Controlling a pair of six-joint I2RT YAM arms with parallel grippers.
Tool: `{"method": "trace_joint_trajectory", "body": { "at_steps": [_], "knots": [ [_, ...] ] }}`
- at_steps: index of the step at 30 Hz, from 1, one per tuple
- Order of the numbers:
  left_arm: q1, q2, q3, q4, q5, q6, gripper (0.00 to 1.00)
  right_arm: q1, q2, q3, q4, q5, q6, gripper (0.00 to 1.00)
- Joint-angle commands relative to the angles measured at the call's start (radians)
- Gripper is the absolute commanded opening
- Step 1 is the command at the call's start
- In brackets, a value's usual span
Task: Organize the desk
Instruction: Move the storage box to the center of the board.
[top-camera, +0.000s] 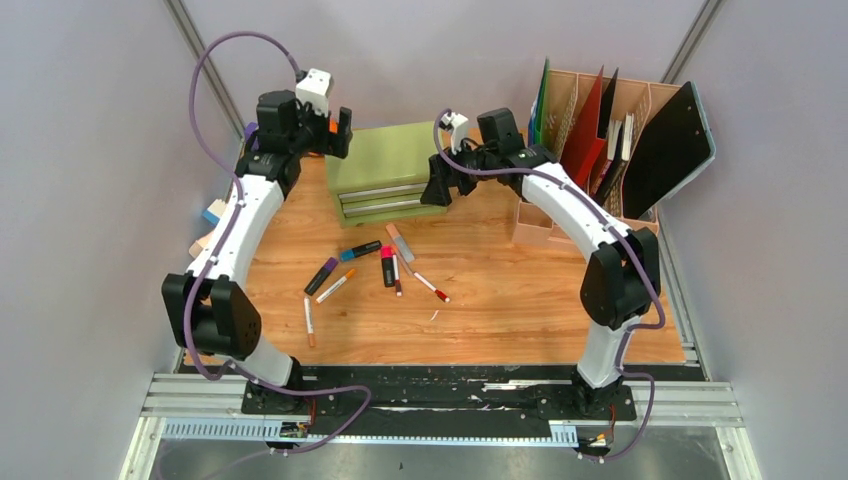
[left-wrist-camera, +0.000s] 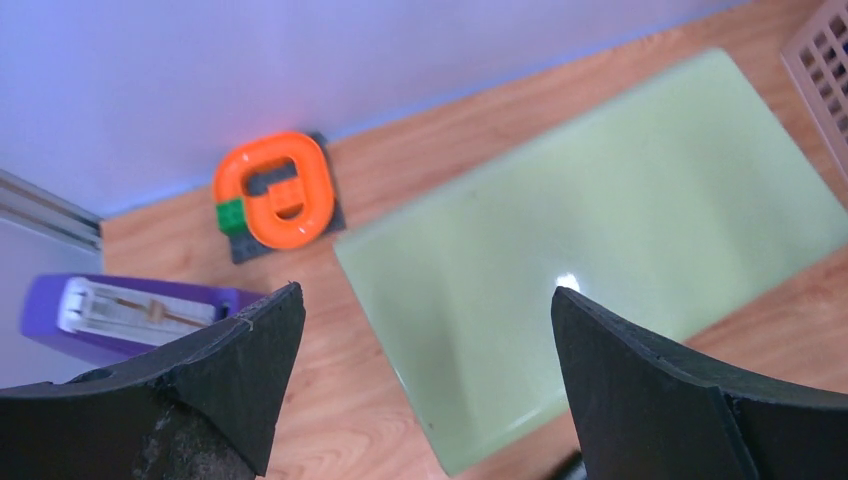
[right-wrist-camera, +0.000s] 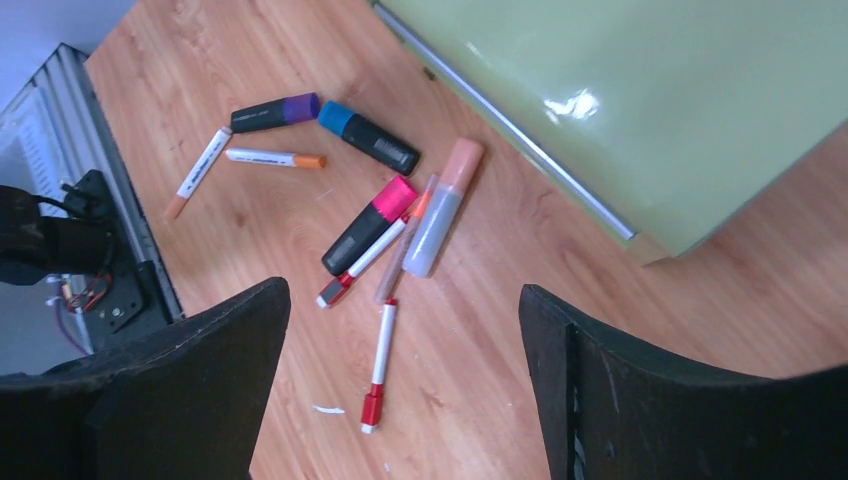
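The desk (top-camera: 500, 310) is orange-brown wood with several markers and pens scattered at its middle (top-camera: 380, 265). In the right wrist view I see a purple-capped marker (right-wrist-camera: 275, 112), a blue-capped one (right-wrist-camera: 368, 138), a pink-capped one (right-wrist-camera: 370, 225), a peach highlighter (right-wrist-camera: 445, 205) and a red-and-white pen (right-wrist-camera: 380, 365). My right gripper (top-camera: 437, 185) (right-wrist-camera: 400, 310) hangs open and empty above them, by the right end of the green drawer chest (top-camera: 385, 170). My left gripper (top-camera: 340, 130) (left-wrist-camera: 425, 310) is open and empty over the chest's back left corner (left-wrist-camera: 600, 230).
An orange tape dispenser (left-wrist-camera: 275, 190) and a purple stapler (left-wrist-camera: 120, 315) lie behind and left of the chest. A pink-peach mesh file organizer (top-camera: 610, 130) with folders stands at the back right, small open compartments at its front. The metal rail (top-camera: 440, 400) runs along the near edge.
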Motion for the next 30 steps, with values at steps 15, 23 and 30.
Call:
{"method": "trace_joint_trajectory", "body": {
  "at_steps": [15,23,30],
  "knots": [
    [0.055,0.478,0.470,0.066,0.145,-0.303,1.00,0.003,0.168,0.083,0.043,-0.034,0.023,0.82],
    [0.055,0.519,0.430,0.083,0.260,-0.366,1.00,-0.032,0.227,0.161,0.030,0.001,-0.002,0.82],
    [0.065,0.396,0.199,0.094,0.313,-0.294,1.00,-0.096,0.286,0.269,0.026,-0.062,0.043,0.82]
  ]
}}
